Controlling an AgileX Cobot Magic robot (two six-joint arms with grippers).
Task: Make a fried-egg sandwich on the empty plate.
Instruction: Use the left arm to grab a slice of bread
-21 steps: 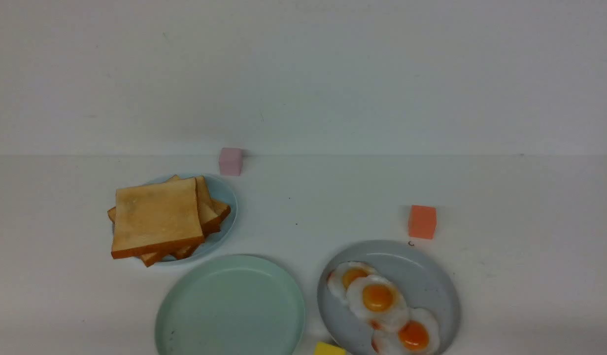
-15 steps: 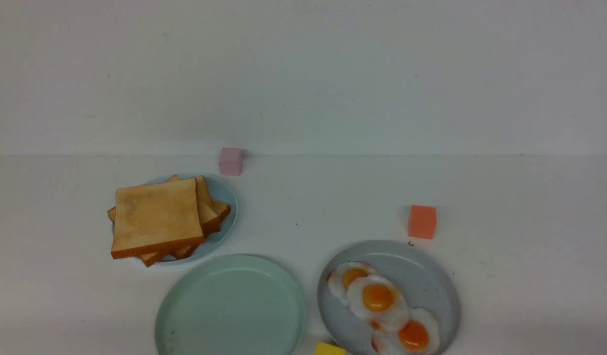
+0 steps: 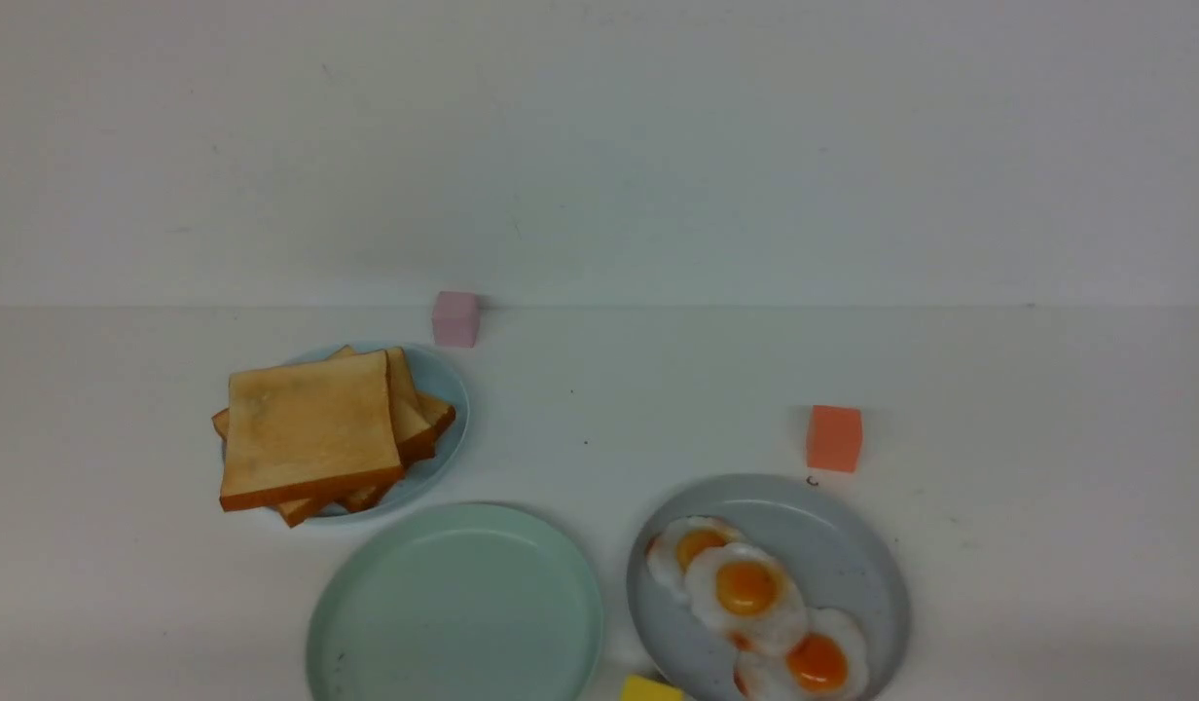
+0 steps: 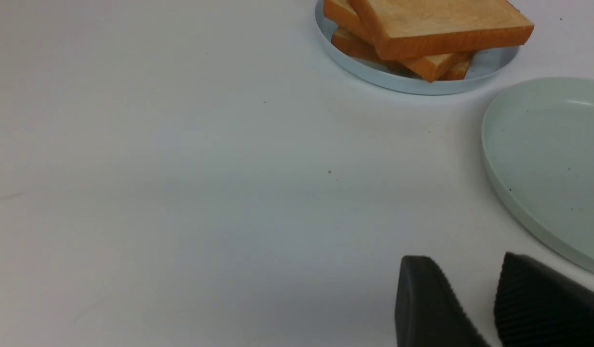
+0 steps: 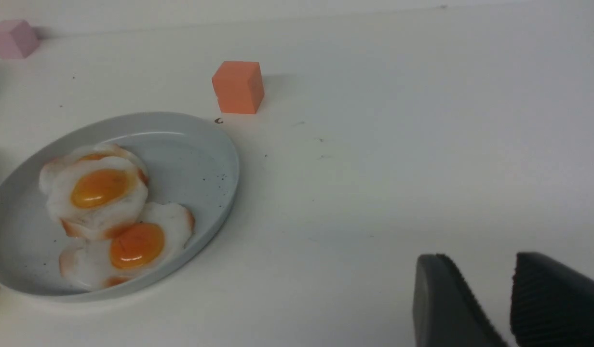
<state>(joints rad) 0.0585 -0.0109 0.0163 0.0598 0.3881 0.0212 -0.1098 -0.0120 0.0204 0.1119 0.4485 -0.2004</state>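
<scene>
The empty mint-green plate (image 3: pixel 454 604) sits at the front centre and also shows in the left wrist view (image 4: pixel 543 159). A stack of toast slices (image 3: pixel 312 428) lies on a light-blue plate (image 3: pixel 449 389) at the back left. Three fried eggs (image 3: pixel 745 589) lie on a grey-blue plate (image 3: pixel 853 555) at the front right. No fried-egg sandwich is in view. My left gripper (image 4: pixel 463 262) is open and empty, low over the bare table beside the mint plate. My right gripper (image 5: pixel 478 260) is open and empty, over the bare table away from the egg plate (image 5: pixel 195 159). Neither gripper shows in the front view.
A pink cube (image 3: pixel 455 318) stands behind the toast plate. An orange cube (image 3: pixel 834 438) stands just behind the egg plate. A yellow cube (image 3: pixel 650 689) sits at the front edge between the mint plate and the egg plate. A pale wall closes the back.
</scene>
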